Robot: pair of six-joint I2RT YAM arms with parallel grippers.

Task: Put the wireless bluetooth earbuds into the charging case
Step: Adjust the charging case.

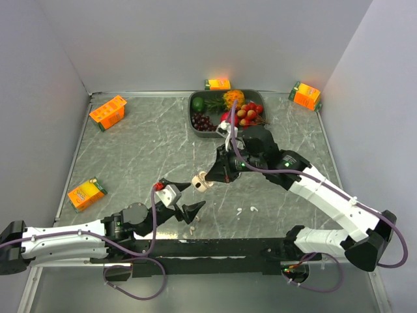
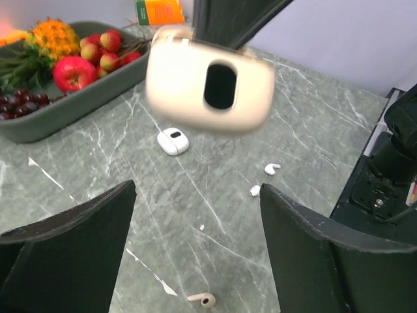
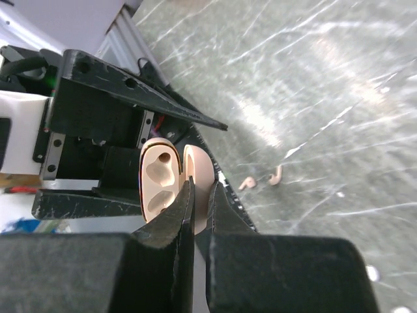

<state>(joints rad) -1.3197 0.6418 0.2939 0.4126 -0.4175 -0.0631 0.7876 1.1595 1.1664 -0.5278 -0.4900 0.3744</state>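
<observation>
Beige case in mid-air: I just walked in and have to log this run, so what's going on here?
The right gripper is shut on the charging case and holds it off the table with its lid open. The left gripper is open and empty, facing the case from close by. The earbuds lie loose on the table, and the case sockets that show look empty, so none has been inserted yet.
</observation>
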